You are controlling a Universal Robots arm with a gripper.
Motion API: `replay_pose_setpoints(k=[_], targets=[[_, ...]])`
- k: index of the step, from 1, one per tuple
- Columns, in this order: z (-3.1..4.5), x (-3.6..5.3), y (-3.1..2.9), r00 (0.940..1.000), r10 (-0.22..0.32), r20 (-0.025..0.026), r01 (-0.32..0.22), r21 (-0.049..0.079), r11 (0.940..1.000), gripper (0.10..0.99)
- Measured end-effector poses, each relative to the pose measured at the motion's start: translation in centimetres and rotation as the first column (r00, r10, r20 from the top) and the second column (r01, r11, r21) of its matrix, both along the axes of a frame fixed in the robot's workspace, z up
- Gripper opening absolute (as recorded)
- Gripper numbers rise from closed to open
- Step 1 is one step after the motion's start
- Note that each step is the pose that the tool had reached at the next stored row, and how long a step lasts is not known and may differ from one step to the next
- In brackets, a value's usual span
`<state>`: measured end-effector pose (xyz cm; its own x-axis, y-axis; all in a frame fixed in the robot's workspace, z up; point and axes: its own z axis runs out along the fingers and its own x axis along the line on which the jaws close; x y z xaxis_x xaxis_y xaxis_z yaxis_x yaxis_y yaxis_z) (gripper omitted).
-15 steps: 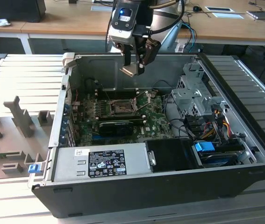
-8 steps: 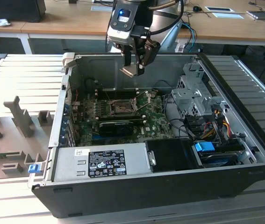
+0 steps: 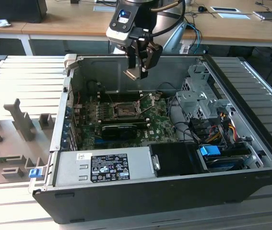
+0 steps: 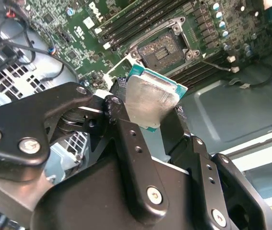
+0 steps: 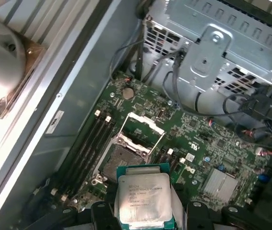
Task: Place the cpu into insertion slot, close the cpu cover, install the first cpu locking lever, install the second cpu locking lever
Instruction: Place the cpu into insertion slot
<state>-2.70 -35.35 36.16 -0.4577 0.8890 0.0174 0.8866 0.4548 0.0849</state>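
1. Above the open computer case (image 3: 174, 72), the hand (image 3: 138, 72) is clamping the cpu (image 3: 131, 74) between its fingers.
2. The cpu is hanging over the insertion slot (image 3: 125, 111), whose cpu cover (image 5: 146, 123) is standing open.

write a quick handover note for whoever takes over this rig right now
The gripper is shut on the cpu and hangs over the open computer case, above the motherboard.
The insertion slot is bare, and the cpu is not touching it.
The cpu cover is swung open at the slot's edge.
Done: cpu in the grip.
Left: cpu not yet seated, cover not yet closed, neither locking lever installed.
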Motion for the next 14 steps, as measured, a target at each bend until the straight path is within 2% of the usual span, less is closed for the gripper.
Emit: replay_pose_setpoints(k=[5, 14], targets=[[-0.16, 0.0, 0.0, 0.9956, -0.094, -0.0001, 0.094, 0.0, 0.9956, 0.525], [-0.33, 0.0, 0.0, 0.9762, -0.217, 0.0, 0.217, 0.0, 0.9762, 0.525]])
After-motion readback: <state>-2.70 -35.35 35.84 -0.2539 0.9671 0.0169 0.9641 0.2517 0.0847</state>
